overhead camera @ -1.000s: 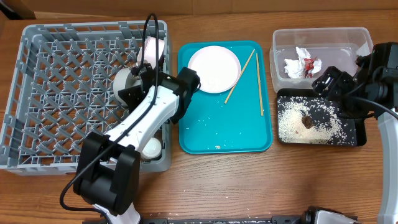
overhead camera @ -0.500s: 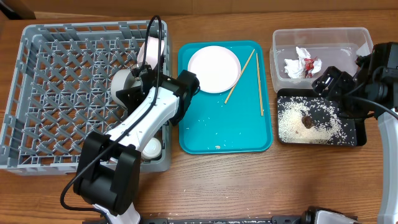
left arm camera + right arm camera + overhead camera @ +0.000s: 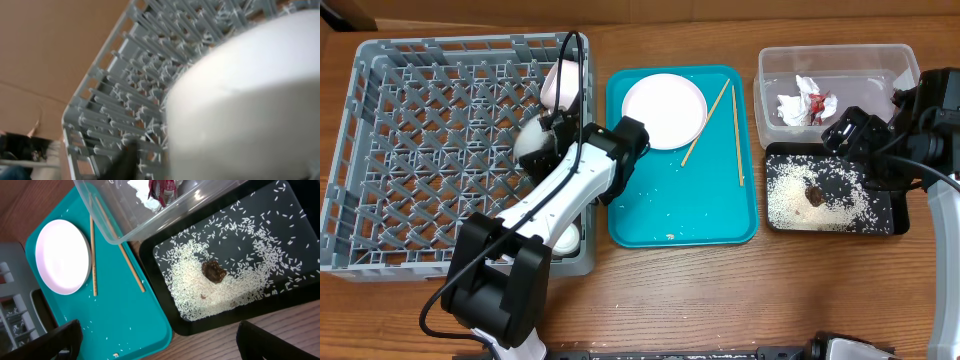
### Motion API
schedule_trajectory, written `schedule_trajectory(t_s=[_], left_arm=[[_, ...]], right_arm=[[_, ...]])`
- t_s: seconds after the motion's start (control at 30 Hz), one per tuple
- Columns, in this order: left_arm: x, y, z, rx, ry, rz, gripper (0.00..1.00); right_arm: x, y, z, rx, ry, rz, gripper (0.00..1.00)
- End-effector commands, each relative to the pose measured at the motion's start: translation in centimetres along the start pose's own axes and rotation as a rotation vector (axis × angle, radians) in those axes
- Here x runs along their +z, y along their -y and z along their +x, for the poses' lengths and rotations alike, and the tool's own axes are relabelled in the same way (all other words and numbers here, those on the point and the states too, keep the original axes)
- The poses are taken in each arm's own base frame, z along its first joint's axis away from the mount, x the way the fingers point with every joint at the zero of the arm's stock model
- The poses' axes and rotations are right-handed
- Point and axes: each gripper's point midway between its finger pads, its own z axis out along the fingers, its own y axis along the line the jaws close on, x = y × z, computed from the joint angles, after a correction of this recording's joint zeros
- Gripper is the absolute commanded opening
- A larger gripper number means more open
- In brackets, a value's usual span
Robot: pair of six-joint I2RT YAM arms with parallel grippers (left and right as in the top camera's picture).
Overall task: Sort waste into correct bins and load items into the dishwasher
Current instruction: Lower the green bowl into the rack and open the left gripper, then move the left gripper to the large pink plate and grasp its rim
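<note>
**Item inspected:** pale round bowl (image 3: 531,140). It sits inside the grey dish rack (image 3: 345,180), on the side nearest the teal tray (image 3: 660,200), at the tip of the left gripper (image 3: 548,143). In the left wrist view the bowl (image 3: 240,100) fills most of the frame's right half, with the rack lattice behind it.

**Handling, as judged:** rigid and smooth-walled, probably light and slick. It could slip from a grip, or chip if dropped onto the lattice. It is best taken at the rim, one finger inside the wall and one outside, not across its full width.

**Appearance:** plain off-white with a thick, rounded wall. No marking or residue can be made out.

**Left jaws:** hidden by bowl and arm. Whether they grip the bowl or stand clear of it cannot be told.

**Right gripper (image 3: 160,345):** jaws wide apart and empty, above the black tray (image 3: 300,210) holding rice (image 3: 190,285) and the brown lump (image 3: 214,272).

**Also in the rack:** a pink-white plate (image 3: 563,82) on edge, just beyond the bowl.
</note>
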Motion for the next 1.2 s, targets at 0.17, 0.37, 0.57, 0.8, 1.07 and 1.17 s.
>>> schedule_trajectory(t_s=[0.17,0.37,0.57,0.8,1.07,1.17], left_arm=[[-0.3,0.7,1.1,0.062,-0.074,0.046,0.50],[-1.2,1.7,1.5,0.055,-0.170,0.138,0.53],[-3.1,3.8,2.0,0.151,-0.282,0.312,0.61],[-6.6,6.6,2.0,0.260,-0.380,0.584,0.94],[-12.3,9.4,-2.4,0.299,-0.322,0.945,1.00],[-14.9,8.9,-5.6,0.234,-0.275,1.042,1.00]], right_arm=[[-0.5,-0.1,-0.7,-0.004,0.024,-0.002,1.00],[-0.5,-0.1,-0.7,-0.004,0.024,-0.002,1.00],[-0.5,-0.1,-0.7,-0.004,0.024,-0.002,1.00],[-0.5,-0.1,-0.7,-0.004,0.024,-0.002,1.00],[-0.5,-0.1,-0.7,-0.004,0.024,-0.002,1.00],[-0.5,-0.1,-0.6,-0.003,0.024,-0.002,1.00]])
